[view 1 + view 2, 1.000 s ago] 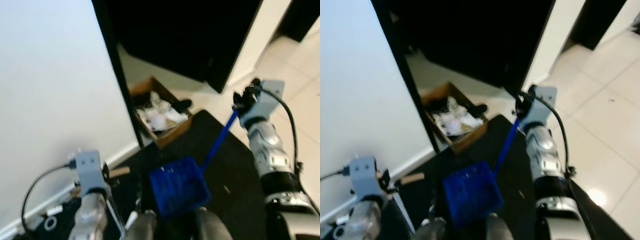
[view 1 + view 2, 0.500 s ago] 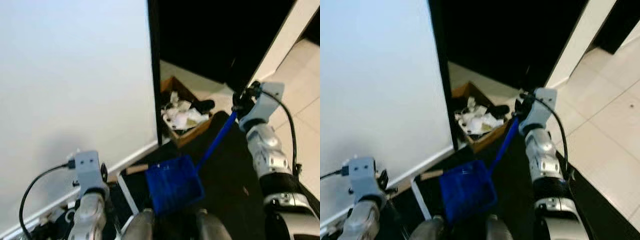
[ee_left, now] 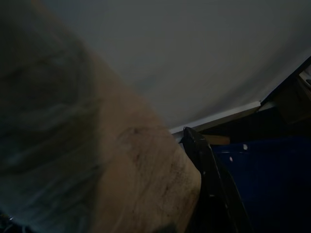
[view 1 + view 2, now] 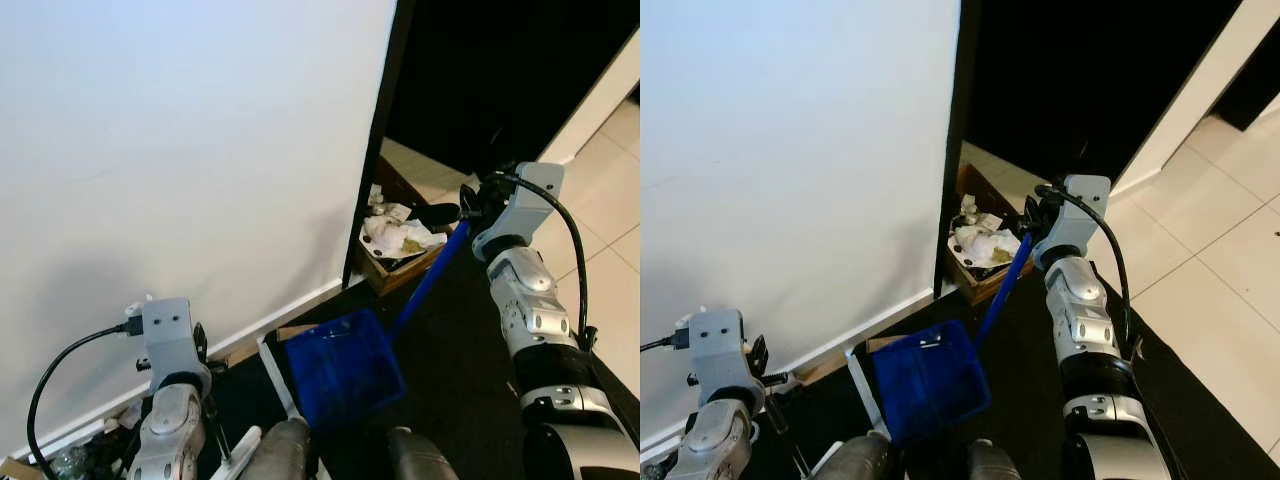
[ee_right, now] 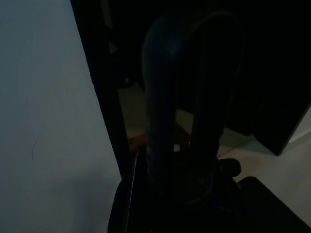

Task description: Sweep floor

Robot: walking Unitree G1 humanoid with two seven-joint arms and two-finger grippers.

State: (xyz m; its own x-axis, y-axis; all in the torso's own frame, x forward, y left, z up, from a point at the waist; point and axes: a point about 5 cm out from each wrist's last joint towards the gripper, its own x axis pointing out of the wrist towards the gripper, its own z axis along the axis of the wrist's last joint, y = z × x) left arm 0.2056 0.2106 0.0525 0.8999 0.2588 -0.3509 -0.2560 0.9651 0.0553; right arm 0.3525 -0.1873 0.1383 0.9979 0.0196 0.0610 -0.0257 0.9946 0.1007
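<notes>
A blue dustpan (image 4: 343, 367) hangs low in front of me over the black mat. Its long blue handle (image 4: 430, 280) slants up to my right gripper (image 4: 472, 200), which is shut on the handle's top end. In the dark right wrist view a rounded dark handle (image 5: 165, 107) runs between the fingers. My left gripper (image 4: 198, 345) is low on the left by the wall. The left wrist view has a thick wooden handle (image 3: 97, 160) held against a black finger (image 3: 209, 179), with the blue pan beyond it.
An open cardboard box (image 4: 398, 272) of crumpled paper stands at the foot of a black door frame (image 4: 375, 150), just beyond the dustpan. A white wall (image 4: 200, 150) runs along my left. Pale floor tiles (image 4: 610, 200) lie to the right of the black mat (image 4: 460, 350).
The whole picture has shifted as the camera turned left: the wall takes up more of it and the box sits further right. Both arms keep the same hold and pose.
</notes>
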